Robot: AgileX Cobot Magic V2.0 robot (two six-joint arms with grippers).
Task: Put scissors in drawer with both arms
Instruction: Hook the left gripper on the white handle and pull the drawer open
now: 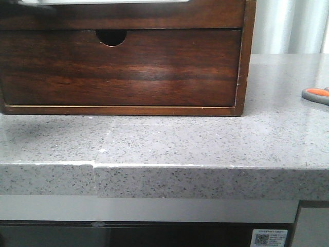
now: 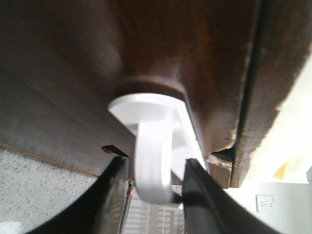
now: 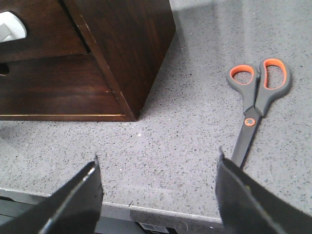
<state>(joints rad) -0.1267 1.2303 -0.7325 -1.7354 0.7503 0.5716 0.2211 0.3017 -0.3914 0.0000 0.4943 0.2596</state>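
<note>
My right gripper [image 3: 158, 190] hangs with jaws wide apart, the scissors [image 3: 257, 100] flat on the tabletop [image 1: 169, 141] right of the wooden chest [image 1: 123, 56], blades toward me, while my left gripper [image 2: 153, 195] straddles a white handle [image 2: 151, 146].

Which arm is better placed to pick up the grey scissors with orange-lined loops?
The right. Its open gripper hovers near the grey-and-orange scissors on the speckled counter, while the left gripper straddles a white handle.
</note>
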